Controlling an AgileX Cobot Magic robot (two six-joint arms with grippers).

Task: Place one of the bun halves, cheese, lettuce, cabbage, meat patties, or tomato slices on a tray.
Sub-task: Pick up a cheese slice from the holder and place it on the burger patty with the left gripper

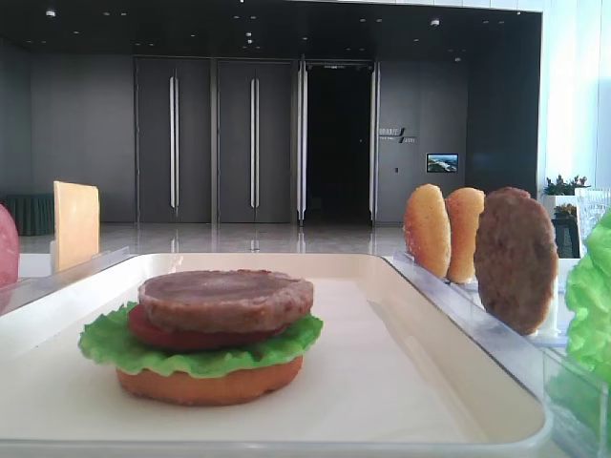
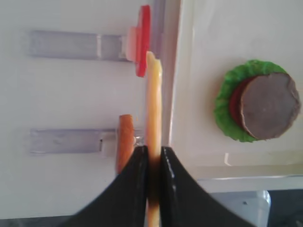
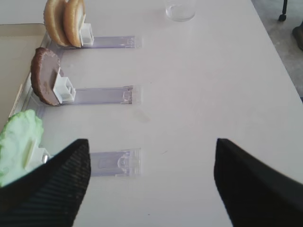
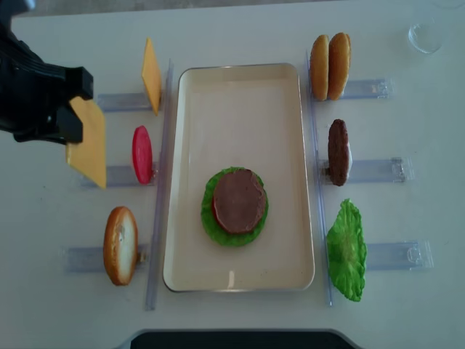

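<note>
Cheese [image 4: 88, 142]: clamped edgewise in left gripper [image 2: 153, 158], frame left; to be lowered flat onto patty [image 4: 237, 201]. Right gripper [image 3: 150, 179]: apart.

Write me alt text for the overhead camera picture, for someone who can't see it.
Overhead view: the left gripper holds a cheese slice above the table, left of a cream tray bearing a stack of lettuce, tomato and meat patty. Spare ingredients stand in clear racks on both sides.
</note>
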